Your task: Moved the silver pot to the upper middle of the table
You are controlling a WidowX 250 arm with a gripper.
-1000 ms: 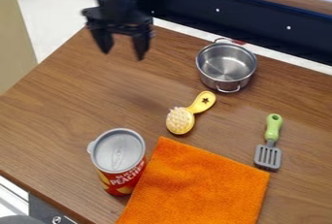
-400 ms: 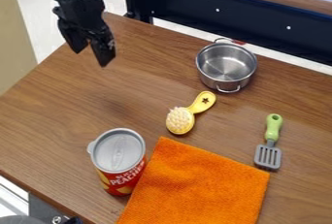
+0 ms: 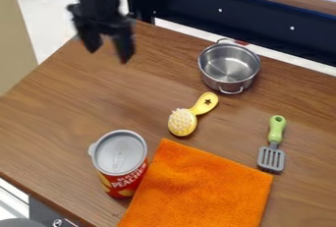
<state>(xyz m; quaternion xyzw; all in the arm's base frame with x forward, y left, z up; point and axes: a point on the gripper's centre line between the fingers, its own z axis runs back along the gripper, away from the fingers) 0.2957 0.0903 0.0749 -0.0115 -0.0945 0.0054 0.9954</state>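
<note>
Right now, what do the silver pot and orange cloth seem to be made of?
The silver pot looks like smooth, shiny metal, likely stainless steel, judging by its reflections. The orange cloth looks like matte fabric, perhaps terry or microfibre, given its fine nubbly texture.

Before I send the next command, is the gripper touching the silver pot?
Apart. The camera view shows it: the gripper is at the upper left, and a wide stretch of brown table shows between it and the silver pot.
</note>
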